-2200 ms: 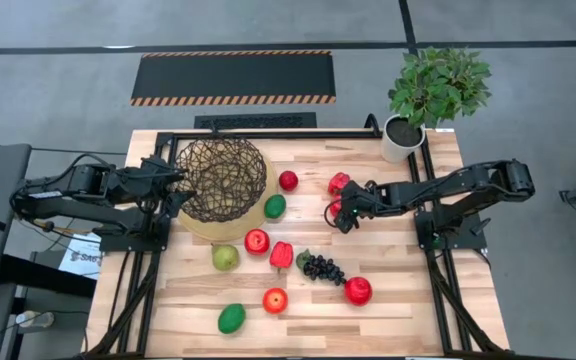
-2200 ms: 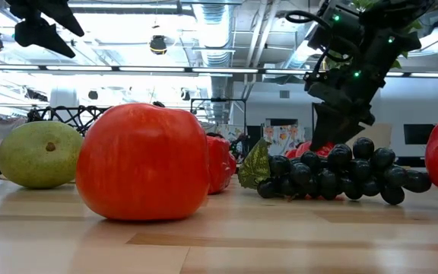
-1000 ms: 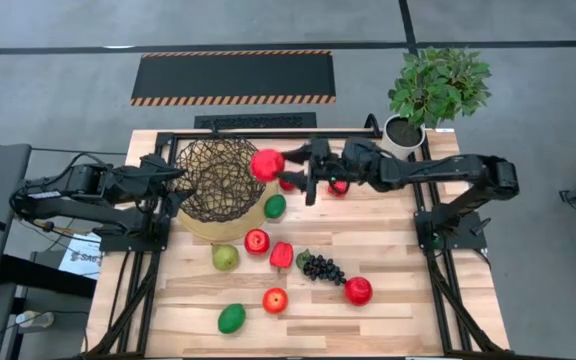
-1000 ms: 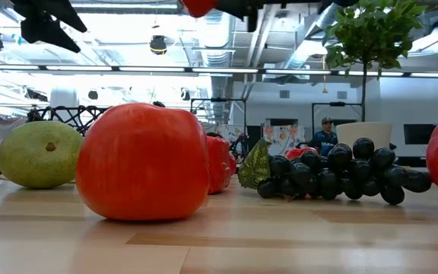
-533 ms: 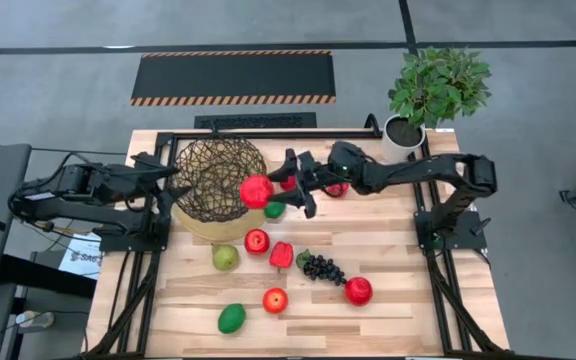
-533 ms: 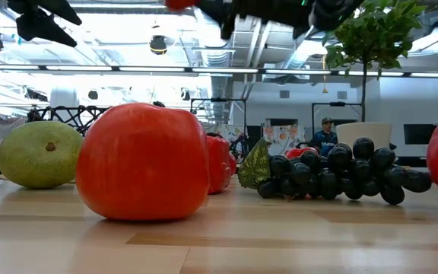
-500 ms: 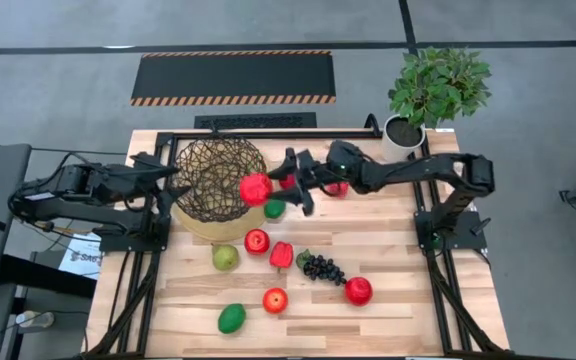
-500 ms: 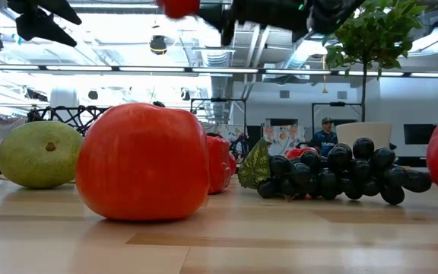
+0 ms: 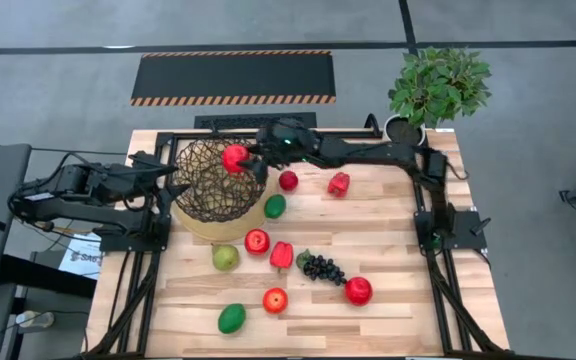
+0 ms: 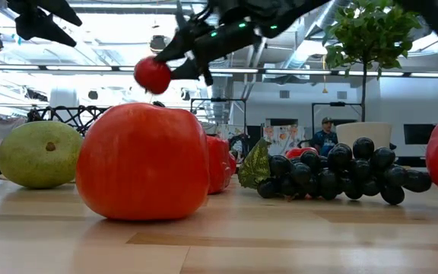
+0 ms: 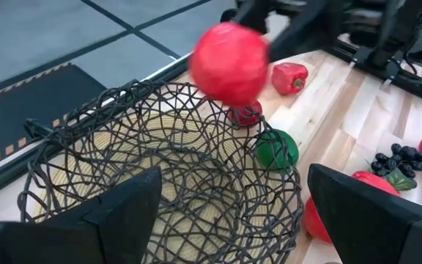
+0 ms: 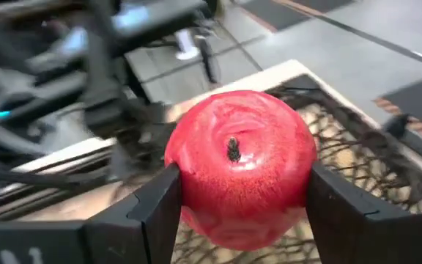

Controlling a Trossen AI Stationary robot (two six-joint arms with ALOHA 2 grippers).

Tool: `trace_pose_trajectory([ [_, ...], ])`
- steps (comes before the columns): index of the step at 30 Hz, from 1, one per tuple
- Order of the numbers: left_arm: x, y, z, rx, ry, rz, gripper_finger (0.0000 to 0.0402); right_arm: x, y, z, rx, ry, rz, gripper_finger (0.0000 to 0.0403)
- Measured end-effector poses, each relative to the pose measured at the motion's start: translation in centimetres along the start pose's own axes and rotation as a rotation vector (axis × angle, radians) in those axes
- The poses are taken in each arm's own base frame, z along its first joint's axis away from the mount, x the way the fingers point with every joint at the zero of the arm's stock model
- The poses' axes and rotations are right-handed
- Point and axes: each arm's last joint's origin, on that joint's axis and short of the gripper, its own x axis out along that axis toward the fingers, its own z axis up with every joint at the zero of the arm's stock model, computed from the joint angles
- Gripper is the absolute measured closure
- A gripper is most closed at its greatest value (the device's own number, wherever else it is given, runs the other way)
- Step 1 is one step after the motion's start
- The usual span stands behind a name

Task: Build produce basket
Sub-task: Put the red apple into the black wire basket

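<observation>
The dark open-weave basket (image 9: pixel 204 190) stands on its tan base at the table's far left; it also shows in the left wrist view (image 11: pixel 123 147). My right gripper (image 9: pixel 240 158) reaches in from the right and is shut on a red apple (image 9: pixel 234 157) above the basket's inside; the apple also shows in the low view (image 10: pixel 152 74) and the left wrist view (image 11: pixel 229 62). My left gripper (image 9: pixel 173 180) is open at the basket's left side, its fingers wide apart. I cannot tell whether it touches the weave. My right gripper pinches the red apple by two opposite sides (image 12: pixel 189 183) between its two fingers (image 12: pixel 149 213). The fingers come roughly level from the table's right. The apple is lifted clear above the basket, its stem dimple (image 12: pixel 233 150) turned toward the wrist.
Loose on the wood lie red apples (image 9: pixel 288 180) (image 9: pixel 257 241) (image 9: pixel 358 290), red peppers (image 9: pixel 339 183) (image 9: pixel 281 255), green ovals (image 9: pixel 275 206) (image 9: pixel 231 318), a pear (image 9: pixel 225 257) and a grape bunch (image 9: pixel 323 268). A potted plant (image 9: pixel 433 95) stands at the far right corner.
My right gripper has carried the red apple toward the table's left and far edge, from above the basket's right rim to above its inside, the arm stretching out farther. It has stayed shut on the apple.
</observation>
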Motion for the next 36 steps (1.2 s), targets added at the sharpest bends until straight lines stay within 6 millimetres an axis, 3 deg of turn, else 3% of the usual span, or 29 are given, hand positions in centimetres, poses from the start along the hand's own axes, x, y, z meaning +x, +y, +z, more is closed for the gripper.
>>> trace_pose_trajectory([
  [6,0.0,0.1,0.0,0.000,-0.008,0.017,0.0072,3.5,-1.6,0.8,0.014,0.070,-0.107,0.0158],
  [11,0.0,0.1,0.0,0.000,-0.012,0.022,0.0072,6.2,-2.3,0.1,0.018,0.112,-0.130,0.0158],
  [20,0.0,0.1,0.0,0.001,-0.019,0.038,0.0072,10.2,-3.3,-3.4,0.018,0.205,-0.224,0.0158],
  [36,0.0,0.2,-0.1,0.008,-0.010,0.049,0.0072,10.2,-3.6,-4.5,-0.035,0.280,-0.331,0.0158],
])
